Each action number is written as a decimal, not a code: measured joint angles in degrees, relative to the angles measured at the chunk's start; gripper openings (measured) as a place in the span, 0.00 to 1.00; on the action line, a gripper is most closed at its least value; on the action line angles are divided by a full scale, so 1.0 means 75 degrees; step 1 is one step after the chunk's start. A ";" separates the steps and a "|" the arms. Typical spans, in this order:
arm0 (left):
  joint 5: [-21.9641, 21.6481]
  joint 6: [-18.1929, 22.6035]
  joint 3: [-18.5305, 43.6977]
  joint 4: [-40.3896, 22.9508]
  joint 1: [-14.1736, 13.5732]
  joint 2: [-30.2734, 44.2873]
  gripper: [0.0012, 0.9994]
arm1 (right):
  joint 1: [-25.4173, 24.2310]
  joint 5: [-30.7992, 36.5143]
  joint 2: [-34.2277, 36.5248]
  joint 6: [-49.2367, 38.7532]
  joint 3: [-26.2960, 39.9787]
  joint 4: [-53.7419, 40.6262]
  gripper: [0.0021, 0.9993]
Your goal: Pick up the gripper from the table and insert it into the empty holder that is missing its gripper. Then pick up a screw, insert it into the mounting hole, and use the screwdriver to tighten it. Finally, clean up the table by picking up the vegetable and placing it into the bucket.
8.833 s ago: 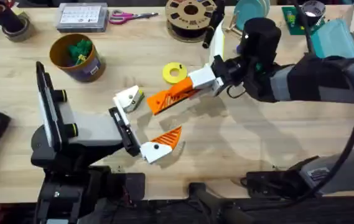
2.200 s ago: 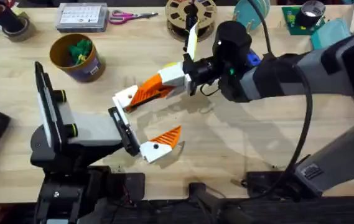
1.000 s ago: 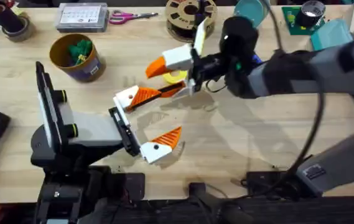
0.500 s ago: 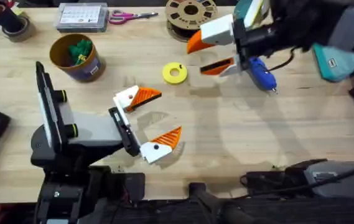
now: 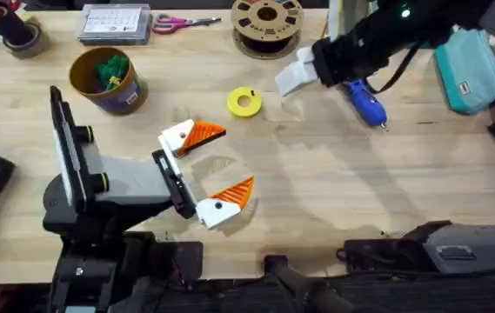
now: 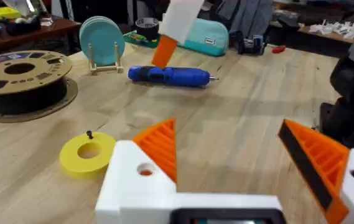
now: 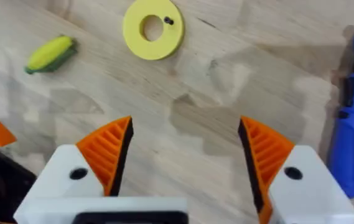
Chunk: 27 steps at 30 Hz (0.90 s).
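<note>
Overhead: right gripper, fingers spread and empty, is hanging beside the screwdriver at 1 o'clock, likely to grab the screw on the yellow disc; left gripper fingers gaping too.

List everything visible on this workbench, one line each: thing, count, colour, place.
bucket: one, mustard-brown, far left
leafy bunch: one, green, inside bucket
disc: one, yellow, centre
vegetable: one, yellow-green, lying near disc
screwdriver: one, blue, lying right of disc
spool: one, dark, far edge
scissors: one, pink-handled, far edge
pouch: one, teal, far right
left gripper: one, white with orange pads, open
right gripper: one, same colours, open, near screwdriver
</note>
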 joint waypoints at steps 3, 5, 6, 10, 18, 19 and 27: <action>0.0000 0.0000 0.0000 0.0000 0.0000 0.0003 0.99 | 0.0214 0.0415 0.0026 -0.0138 0.0000 -0.0040 1.00; 0.0000 0.0000 0.0000 0.0000 0.0000 0.0000 0.99 | 0.0280 0.0571 0.0087 -0.0209 0.0000 -0.0038 1.00; 0.0000 0.0000 0.0000 0.0000 0.0000 0.0000 0.99 | 0.0290 0.0629 0.0124 -0.0221 0.0000 -0.0038 1.00; 0.0000 0.0000 0.0000 0.0000 0.0000 0.0001 0.99 | 0.0292 0.0782 0.0305 -0.0241 0.0000 -0.0074 1.00; 0.0002 0.0000 0.0000 0.0000 0.0000 0.0002 0.99 | 0.0382 0.0849 0.0722 -0.0303 0.0012 0.0155 1.00; 0.0000 0.0000 0.0000 0.0000 0.0000 0.0003 0.99 | 0.0385 0.0850 0.0826 -0.0320 0.0034 0.0169 1.00; 0.0000 0.0000 0.0000 0.0000 0.0000 0.0001 0.99 | 0.0392 0.0907 0.1816 -0.0405 0.0826 0.0233 0.99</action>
